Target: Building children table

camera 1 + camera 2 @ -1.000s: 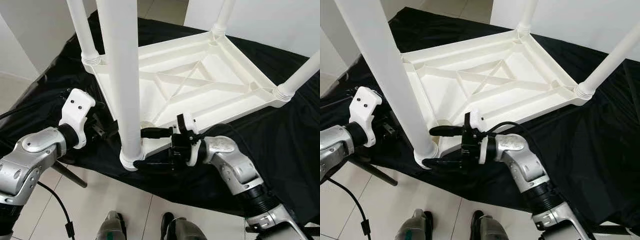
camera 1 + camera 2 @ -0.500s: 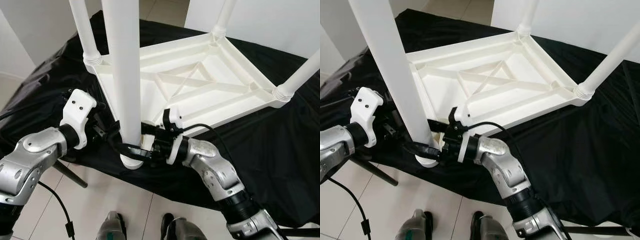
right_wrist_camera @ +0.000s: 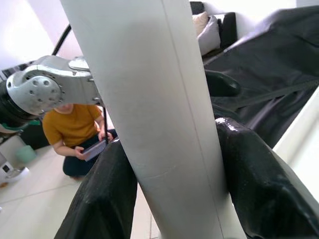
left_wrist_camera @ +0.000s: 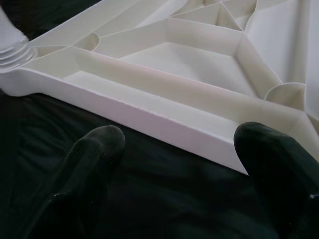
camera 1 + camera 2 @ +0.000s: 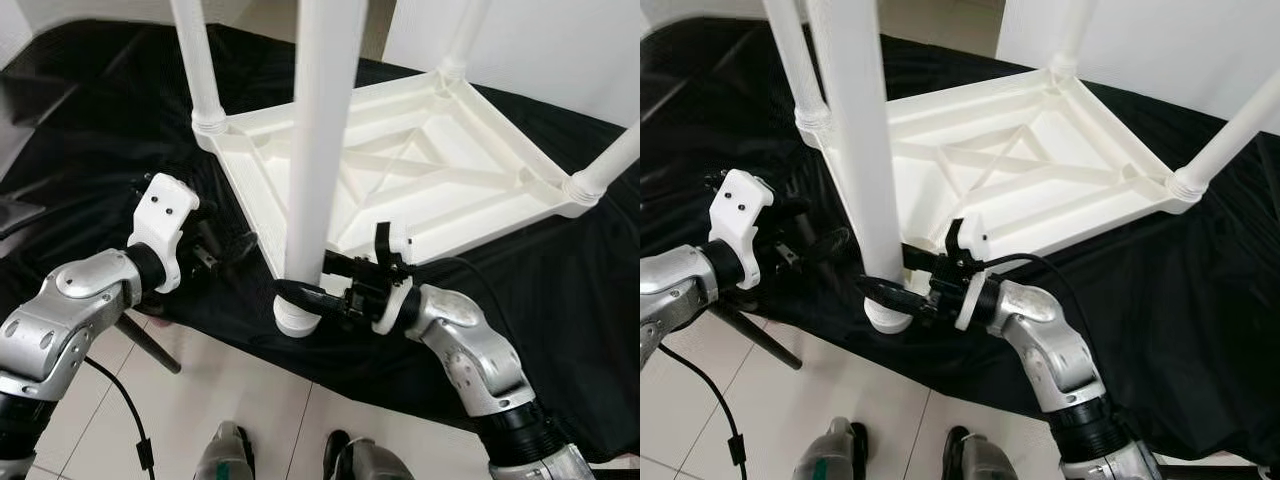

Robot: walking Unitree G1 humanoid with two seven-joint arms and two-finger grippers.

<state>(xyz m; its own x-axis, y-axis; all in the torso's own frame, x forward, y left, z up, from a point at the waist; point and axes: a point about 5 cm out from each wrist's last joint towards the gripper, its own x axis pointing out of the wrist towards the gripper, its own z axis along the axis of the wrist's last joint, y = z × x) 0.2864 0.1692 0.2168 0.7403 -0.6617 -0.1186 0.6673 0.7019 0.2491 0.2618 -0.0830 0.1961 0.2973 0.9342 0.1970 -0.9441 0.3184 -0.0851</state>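
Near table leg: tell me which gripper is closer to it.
Right. The right gripper clasps the near table leg just above its base; the left gripper sits open beside the tabletop edge, off the leg.

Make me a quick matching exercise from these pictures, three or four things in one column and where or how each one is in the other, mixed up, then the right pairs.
1. right hand
2. left hand
3. tabletop
4. black cloth

A. upside down, ribs showing
B. spread under the white table
C. closed around the nearest leg
D. open, beside the tabletop's edge

Pairs: 1-C, 2-D, 3-A, 4-B
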